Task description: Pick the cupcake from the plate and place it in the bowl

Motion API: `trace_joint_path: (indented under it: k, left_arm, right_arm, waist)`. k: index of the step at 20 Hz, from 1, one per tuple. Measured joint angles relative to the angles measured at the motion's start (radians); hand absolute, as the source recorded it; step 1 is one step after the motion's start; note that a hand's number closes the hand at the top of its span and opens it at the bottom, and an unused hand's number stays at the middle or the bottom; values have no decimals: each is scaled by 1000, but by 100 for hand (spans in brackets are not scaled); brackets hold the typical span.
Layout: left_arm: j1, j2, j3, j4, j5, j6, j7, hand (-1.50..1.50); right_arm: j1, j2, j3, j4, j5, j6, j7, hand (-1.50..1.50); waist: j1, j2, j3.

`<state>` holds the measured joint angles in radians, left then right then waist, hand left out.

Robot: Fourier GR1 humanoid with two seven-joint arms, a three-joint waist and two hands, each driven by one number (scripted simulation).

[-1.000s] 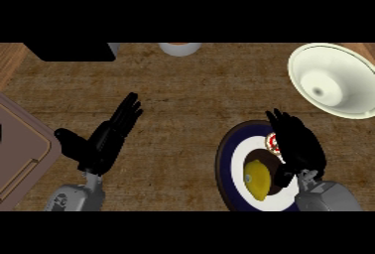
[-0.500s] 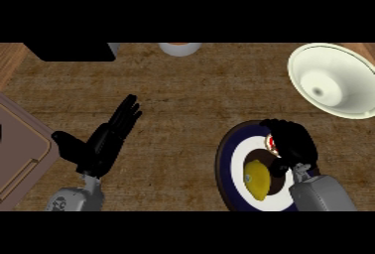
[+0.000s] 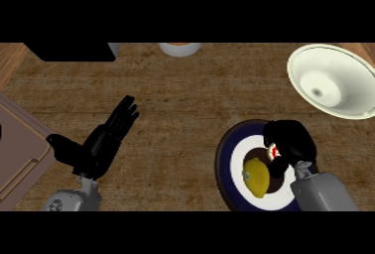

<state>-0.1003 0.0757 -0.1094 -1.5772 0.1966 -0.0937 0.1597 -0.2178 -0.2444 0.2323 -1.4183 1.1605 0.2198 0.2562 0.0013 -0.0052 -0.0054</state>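
A dark blue plate with a white ring round a dark brown centre (image 3: 227, 171) lies at the lower right of the counter. On it sits a yellow, lemon-like thing (image 3: 256, 177), and beside that a bit of red and white, the cupcake (image 3: 275, 150), peeks out from under my right hand (image 3: 291, 141). My right hand is curled round the cupcake and hides most of it. The cream bowl (image 3: 333, 79) stands at the upper right, apart from the plate. My left hand (image 3: 102, 141) rests open at the left, fingers straight.
A brown board or tray (image 3: 18, 149) lies along the left edge. A black box (image 3: 73, 51) and a small white cup (image 3: 180, 48) stand at the back edge of the counter.
My right hand's fingers have curled from stretched out to closed over the cupcake on the plate. The left hand has moved slightly to the left.
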Motion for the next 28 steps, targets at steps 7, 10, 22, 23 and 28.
trace_joint_path:
  k: [7, 10, 22, 23, 28]
  left_arm:
    - [0, -14, -2, 0, -20, 12, 4, 0]
    - [2, -19, -3, 1, -19, 12, 1, 0]
    - [15, -10, 16, 4, -17, -6, 2, 0]
    - [13, -7, 18, 8, -18, -9, -3, 0]
    - [7, -6, 30, 0, -8, -8, 11, 0]
  right_arm:
    - [64, -103, 21, -33, -32, 27, -211, 150]
    - [128, -202, 27, -61, -78, 24, -385, 150]
    - [386, -405, -226, -405, -280, 28, -595, 150]
    - [399, -411, -257, -449, -313, 47, -594, 150]
    - [410, -430, -448, -634, -498, 145, -562, 150]
  waist:
    - [-4, -1, 1]
    - [-7, -3, 0]
    - [-19, 1, 4]
    - [-20, 0, 4]
    - [-26, -1, 4]
